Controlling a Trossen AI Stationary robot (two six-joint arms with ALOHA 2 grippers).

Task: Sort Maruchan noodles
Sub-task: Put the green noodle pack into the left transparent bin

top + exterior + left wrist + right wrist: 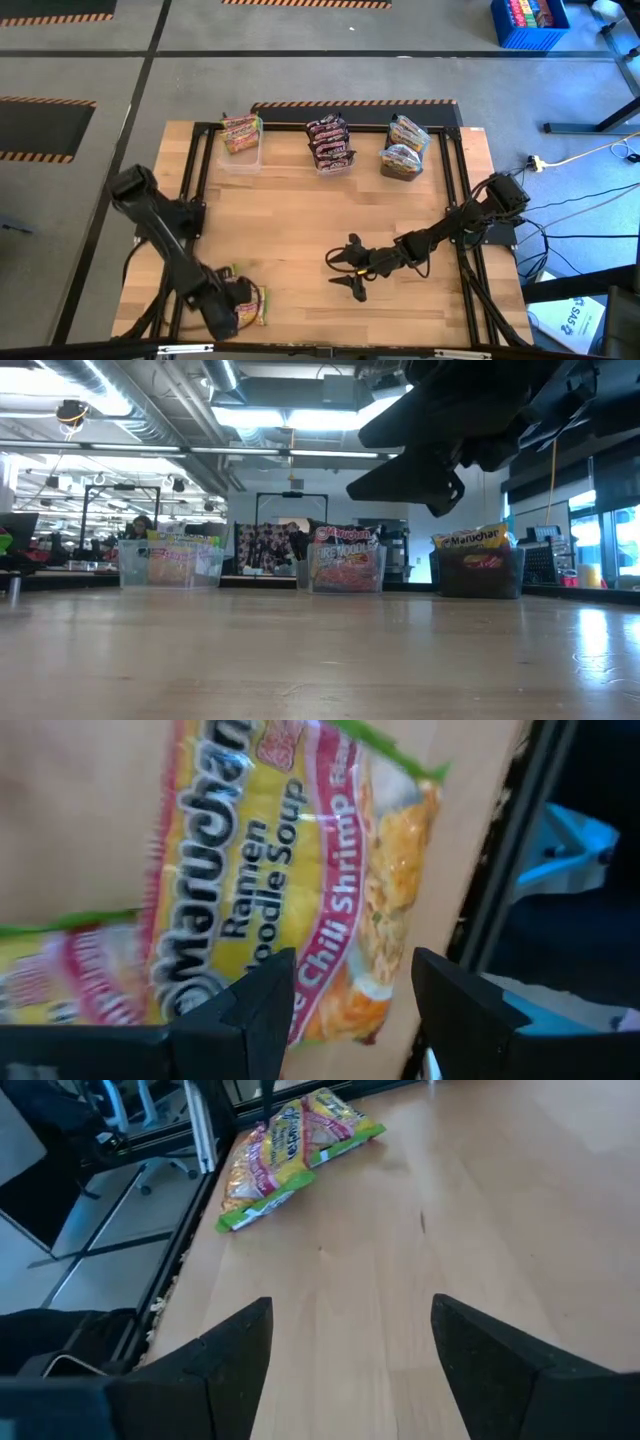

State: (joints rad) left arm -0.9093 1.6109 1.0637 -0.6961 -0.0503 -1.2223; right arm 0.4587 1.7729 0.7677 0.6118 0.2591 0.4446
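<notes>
Packets [290,1155], two; tubs [240,158], three.

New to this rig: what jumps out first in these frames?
Three tubs along the table's far edge, each sorted by flavour: yellow-green packets in the clear left tub, dark maroon ones in the middle tub, yellow-orange ones in the dark grey right tub. At the near left corner, the left hand hovers open over loose yellow-green Lime Chili Shrimp packets.

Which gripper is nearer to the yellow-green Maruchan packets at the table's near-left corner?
Left. The left gripper hovers over the yellow-green packets; the right gripper waits mid-table, apart.
</notes>
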